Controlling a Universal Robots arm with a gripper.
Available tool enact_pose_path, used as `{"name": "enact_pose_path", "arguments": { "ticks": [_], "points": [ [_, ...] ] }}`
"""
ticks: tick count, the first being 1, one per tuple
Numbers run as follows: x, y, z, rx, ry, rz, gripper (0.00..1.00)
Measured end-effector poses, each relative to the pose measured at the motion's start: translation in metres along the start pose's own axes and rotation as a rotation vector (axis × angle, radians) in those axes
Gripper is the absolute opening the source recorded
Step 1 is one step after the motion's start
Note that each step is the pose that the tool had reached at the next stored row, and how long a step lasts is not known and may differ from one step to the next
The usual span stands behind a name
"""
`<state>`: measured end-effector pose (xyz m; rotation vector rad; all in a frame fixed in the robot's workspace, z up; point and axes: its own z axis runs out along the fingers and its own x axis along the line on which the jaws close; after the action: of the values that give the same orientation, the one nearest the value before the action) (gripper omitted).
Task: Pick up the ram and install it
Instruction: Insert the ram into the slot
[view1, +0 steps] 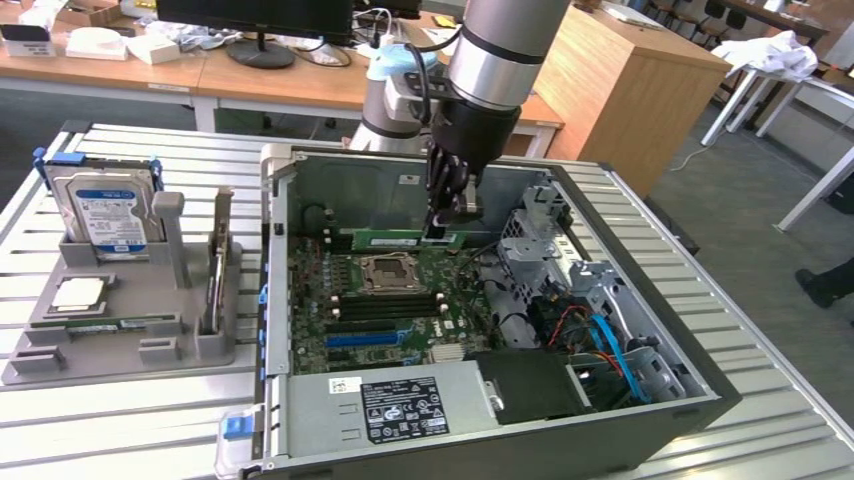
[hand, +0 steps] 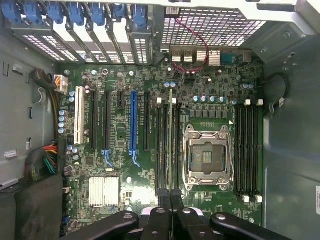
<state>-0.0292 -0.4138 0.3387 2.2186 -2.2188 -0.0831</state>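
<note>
Green and edge-on, the ram (hand: 170, 140) runs as a thin line out from between the fingers (hand: 159, 222), which are clamped shut on it. In the exterior view the same stick (view1: 400, 238) hangs level under the fingers (view1: 454, 208), inside the open computer case (view1: 694, 400) and above the motherboard (view1: 374, 300).

The step in hand looks like the lining-up before seating. From the wrist view, the ram lies parallel to the bank of black memory slots (hand: 162, 150) just beside the empty CPU socket (hand: 207, 155) and appears to sit over one of them. Whether its lower edge touches a slot yet, I cannot tell. By my judgement, seating calls for the stick to stay square to the slot along its whole length, with the end latches clear and the push straight down, not tilted.

A second green stick (view1: 100, 325) lies in the grey holder (view1: 80, 360) on the slatted metal desk (view1: 120, 430), well apart from the case. A hard drive (view1: 107, 205) with a blue and white label stands in that holder. A black and white sticker (view1: 400, 405) sits on the power supply. None of this writing can be read.
</note>
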Motion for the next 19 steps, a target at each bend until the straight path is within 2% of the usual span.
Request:
{"name": "enact_pose_path", "arguments": {
  "ticks": [19],
  "points": [
    [0.001, -0.0008, 0.0219, 0.0001, 0.0000, 0.000, 0.11]
  ]
}}
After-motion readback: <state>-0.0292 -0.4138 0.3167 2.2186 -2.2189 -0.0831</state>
